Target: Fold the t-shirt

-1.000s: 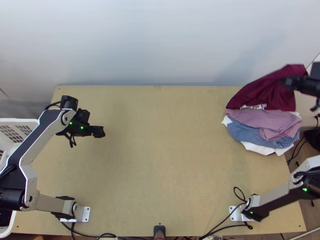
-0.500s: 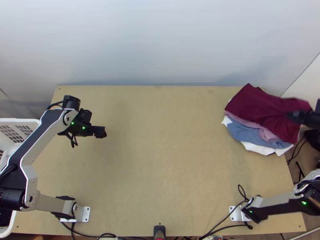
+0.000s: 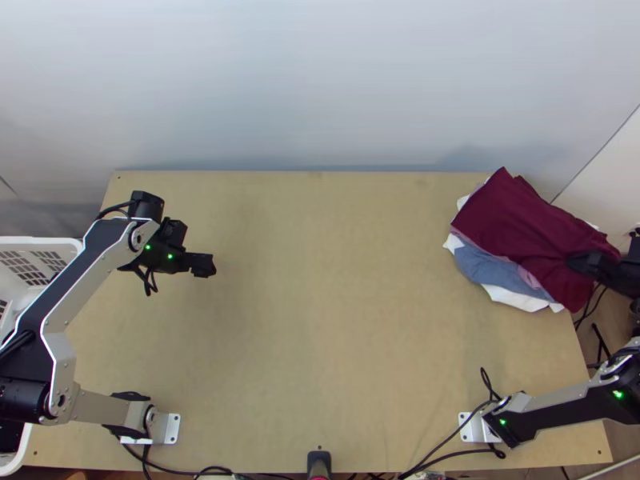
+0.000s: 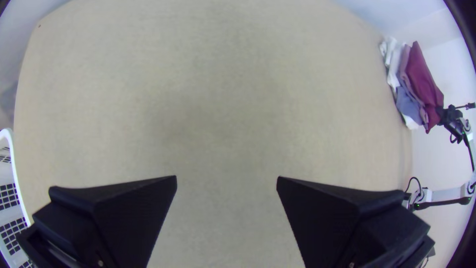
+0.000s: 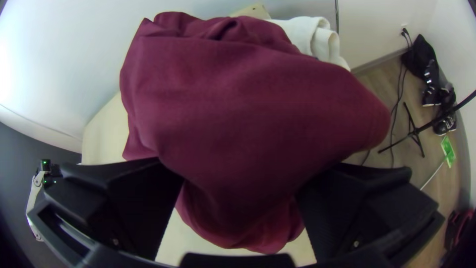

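The maroon t-shirt (image 3: 520,224) lies folded and somewhat rumpled on top of a clothes pile at the table's right back corner. My right gripper (image 3: 586,262) is at its lower right part. In the right wrist view, maroon cloth (image 5: 248,109) bulges up between the wide-apart fingers of my right gripper (image 5: 240,198), which is open. Over the table's left side hangs my left gripper (image 3: 206,265), far from any cloth. Its fingers stand wide apart over bare wood in the left wrist view, so this left gripper (image 4: 227,183) is open and empty.
Under the maroon cloth are blue (image 3: 488,268), mauve and white (image 3: 516,298) pieces, stacked near the right edge. A white basket (image 3: 36,238) stands off the table's left edge. Cables (image 3: 448,432) run by the right arm's base, and a wall rises behind the table.
My right gripper has moved down the picture from the back right. The maroon cloth, lifted at first, has come down over the mauve piece. The left arm has barely shifted.
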Available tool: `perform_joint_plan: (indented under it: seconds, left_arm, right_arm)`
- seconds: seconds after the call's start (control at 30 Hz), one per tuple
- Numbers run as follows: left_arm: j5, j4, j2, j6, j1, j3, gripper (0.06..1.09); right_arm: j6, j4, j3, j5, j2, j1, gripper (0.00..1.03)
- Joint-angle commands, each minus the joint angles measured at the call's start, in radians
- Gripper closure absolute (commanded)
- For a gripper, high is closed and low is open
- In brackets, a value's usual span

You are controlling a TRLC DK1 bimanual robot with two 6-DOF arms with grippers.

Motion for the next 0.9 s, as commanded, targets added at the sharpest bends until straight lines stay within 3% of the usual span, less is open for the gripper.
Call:
perform_joint_plan:
  seconds: [0.0,0.2,0.3,0.6,0.73,0.87]
  left_arm:
    - [-0.001,0.001,-0.006,0.007,0.005,0.003,0.10]
    - [-0.001,-0.001,-0.018,0.012,0.023,-0.005,0.10]
    - [-0.001,-0.002,-0.024,0.016,0.030,-0.011,0.10]
    - [-0.001,-0.001,-0.026,0.022,0.025,-0.018,0.10]
    - [-0.001,-0.001,-0.029,0.022,0.022,-0.018,0.10]
    - [-0.003,-0.001,-0.035,0.022,0.028,-0.018,0.10]
  right_arm:
    - [0.057,0.004,0.106,-0.001,0.017,0.034,0.08]
    - [0.116,0.004,0.239,0.022,0.001,0.050,0.05]
    - [0.115,0.004,0.270,0.067,-0.011,0.038,0.05]
    - [0.084,0.006,0.249,0.090,-0.011,-0.048,0.05]
    - [0.084,0.012,0.235,0.098,-0.009,-0.058,0.14]
    - [0.100,0.061,0.238,0.124,0.001,-0.091,0.05]
